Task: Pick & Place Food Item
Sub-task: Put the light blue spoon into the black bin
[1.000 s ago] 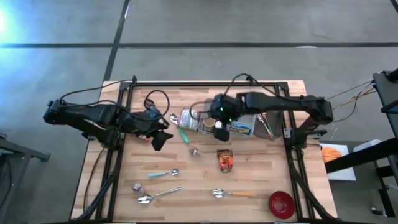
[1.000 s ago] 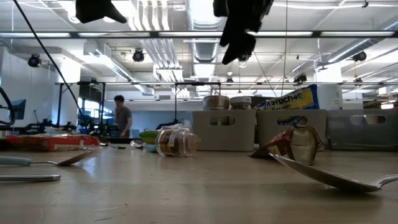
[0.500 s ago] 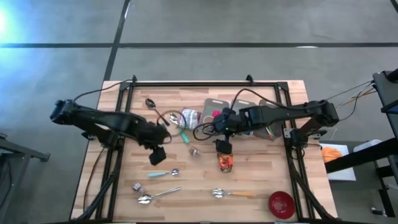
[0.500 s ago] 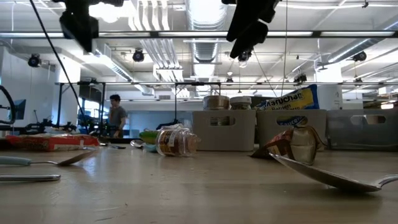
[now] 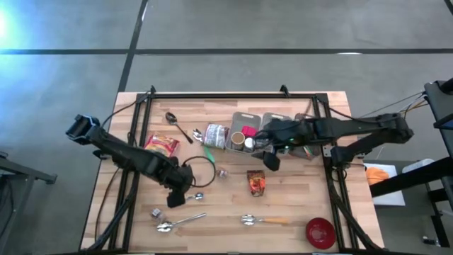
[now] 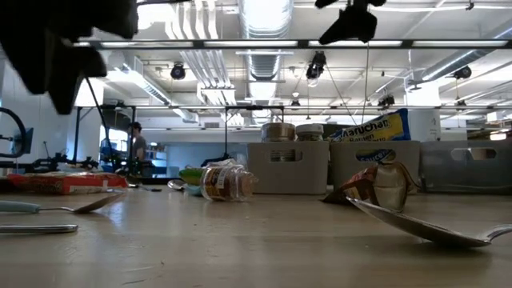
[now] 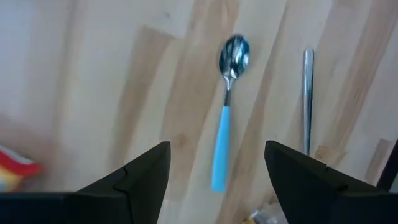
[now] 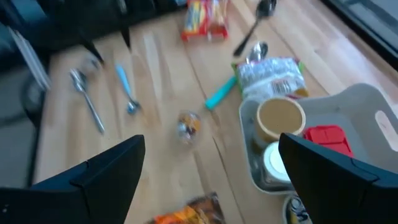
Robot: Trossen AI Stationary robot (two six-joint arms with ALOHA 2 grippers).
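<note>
An orange snack packet [image 5: 256,182] lies flat on the wooden table [image 5: 297,205] near the middle. A red and yellow packet [image 5: 162,145] lies at the left. A jar [image 5: 216,136] lies on its side at the back. My left gripper [image 5: 175,198] points down, open, above a blue-handled spoon [image 7: 225,118] that lies flat between its fingers' lines; it holds nothing. My right gripper [image 5: 271,161] hangs open and slanting down, beside the grey bins [image 5: 272,120] and behind the orange packet. In the low view it shows high up [image 6: 352,20].
Several spoons lie near the front edge [image 5: 173,224] [image 5: 262,221], and a black spoon [image 5: 177,125] at the back left. A small wrapped sweet [image 5: 221,172], a teal piece [image 5: 210,152] and a red bowl [image 5: 320,231] also lie here. The bins hold tins [image 8: 280,118].
My left gripper has gone toward the near edge and down, tipping over to point at the table above the blue-handled spoon. My right gripper has moved a little to the right and up, staying by the bins. Both stay open.
</note>
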